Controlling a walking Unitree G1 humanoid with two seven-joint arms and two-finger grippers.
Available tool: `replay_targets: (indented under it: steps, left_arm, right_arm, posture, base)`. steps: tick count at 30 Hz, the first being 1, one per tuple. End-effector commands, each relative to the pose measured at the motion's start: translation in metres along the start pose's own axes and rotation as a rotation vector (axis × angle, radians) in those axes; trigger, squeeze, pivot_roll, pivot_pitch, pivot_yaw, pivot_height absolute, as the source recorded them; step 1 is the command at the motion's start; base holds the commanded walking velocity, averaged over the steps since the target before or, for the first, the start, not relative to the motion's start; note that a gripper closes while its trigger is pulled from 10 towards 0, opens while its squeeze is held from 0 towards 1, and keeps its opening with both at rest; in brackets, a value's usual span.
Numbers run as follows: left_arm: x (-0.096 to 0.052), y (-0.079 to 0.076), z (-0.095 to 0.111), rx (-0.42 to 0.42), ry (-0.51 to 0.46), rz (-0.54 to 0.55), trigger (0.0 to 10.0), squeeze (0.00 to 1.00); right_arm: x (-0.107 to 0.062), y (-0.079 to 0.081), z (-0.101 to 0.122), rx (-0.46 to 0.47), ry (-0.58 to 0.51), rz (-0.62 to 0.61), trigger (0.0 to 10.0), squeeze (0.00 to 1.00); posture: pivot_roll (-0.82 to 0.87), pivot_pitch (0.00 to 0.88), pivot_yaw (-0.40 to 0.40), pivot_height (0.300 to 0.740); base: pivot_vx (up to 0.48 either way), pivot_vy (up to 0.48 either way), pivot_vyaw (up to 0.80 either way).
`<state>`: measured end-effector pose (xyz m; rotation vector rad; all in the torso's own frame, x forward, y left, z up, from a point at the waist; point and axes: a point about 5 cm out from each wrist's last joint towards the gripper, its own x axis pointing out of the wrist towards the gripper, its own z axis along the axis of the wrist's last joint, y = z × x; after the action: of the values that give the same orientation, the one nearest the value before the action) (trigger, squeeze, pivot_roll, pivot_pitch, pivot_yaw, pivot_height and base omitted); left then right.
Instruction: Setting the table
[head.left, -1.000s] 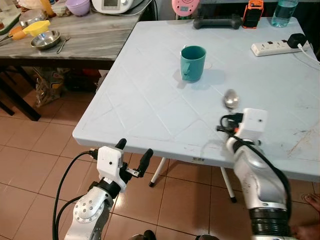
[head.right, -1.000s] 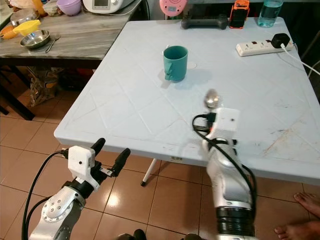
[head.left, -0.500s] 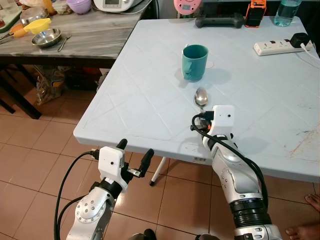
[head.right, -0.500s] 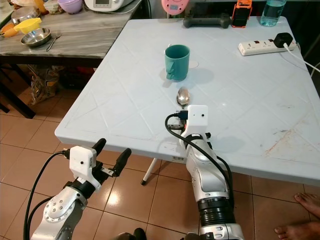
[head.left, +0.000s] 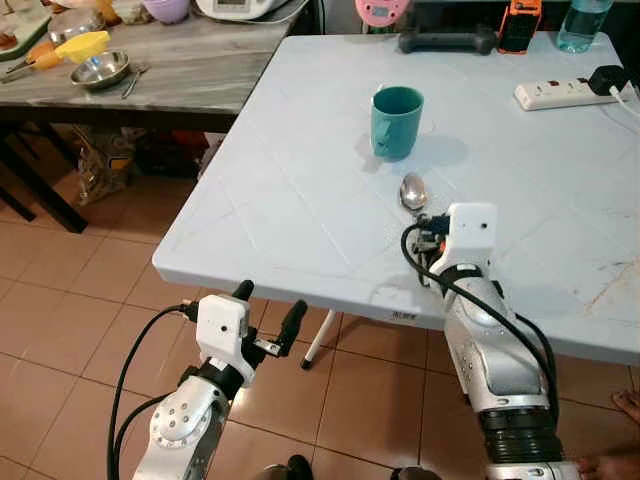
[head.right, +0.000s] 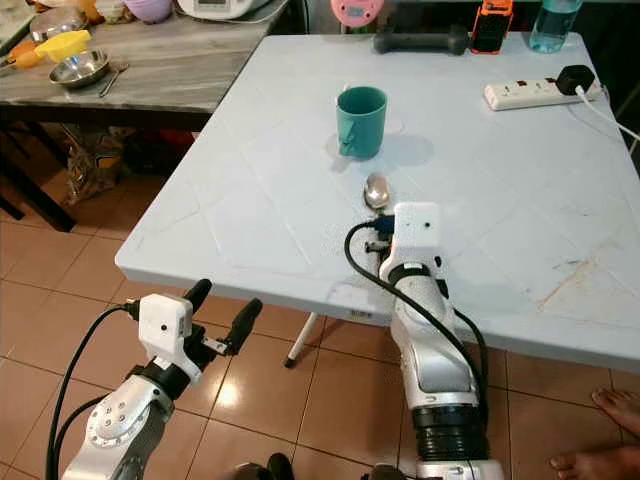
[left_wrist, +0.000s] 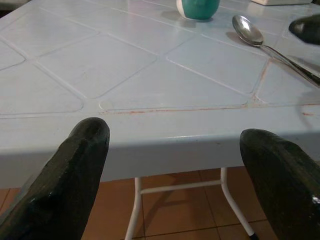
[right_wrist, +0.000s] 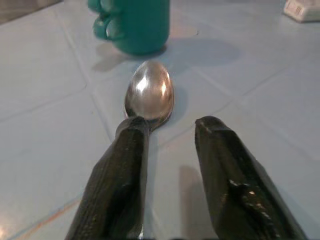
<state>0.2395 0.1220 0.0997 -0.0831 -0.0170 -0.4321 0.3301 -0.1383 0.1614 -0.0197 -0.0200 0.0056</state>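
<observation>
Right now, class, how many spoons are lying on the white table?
1. The spoon lies on the white table just in front of the teal mug, its handle running back under the right gripper. Others may be hidden behind the arm.

White table, terracotta tile floor

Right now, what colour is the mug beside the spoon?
Teal green mug; clearest in the right eye view.
</observation>
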Motion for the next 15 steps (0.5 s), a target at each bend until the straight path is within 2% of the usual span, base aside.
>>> replay_targets:
  steps: [1,5,7,15]
  left_arm:
    - [-0.003,0.003,-0.005,0.006,0.029,0.008,10.0,0.0]
    - [-0.003,0.002,-0.005,0.006,0.032,0.002,10.0,0.0]
    - [-0.003,0.002,-0.005,0.005,0.034,-0.002,10.0,0.0]
    - [-0.004,0.002,-0.005,0.005,0.038,-0.002,10.0,0.0]
  right_arm:
    - [0.001,0.004,0.006,0.014,-0.009,0.004,10.0,1.0]
    - [0.002,0.005,0.005,0.011,0.008,0.015,10.0,1.0]
    - [0.004,0.007,0.0,0.046,0.058,0.034,10.0,1.0]
    - [0.011,0.008,0.001,0.071,0.113,0.025,10.0,1.0]
  posture:
    - [-0.16,0.178,0.137,0.74]
    - [-0.16,0.18,0.141,0.74]
    - [-0.16,0.183,0.14,0.74]
    - [-0.16,0.188,0.139,0.74]
  base:
    - [0.0,0.0,0.0]
    - [0.0,0.0,0.0]
    - [0.0,0.0,0.0]
    - [0.0,0.0,0.0]
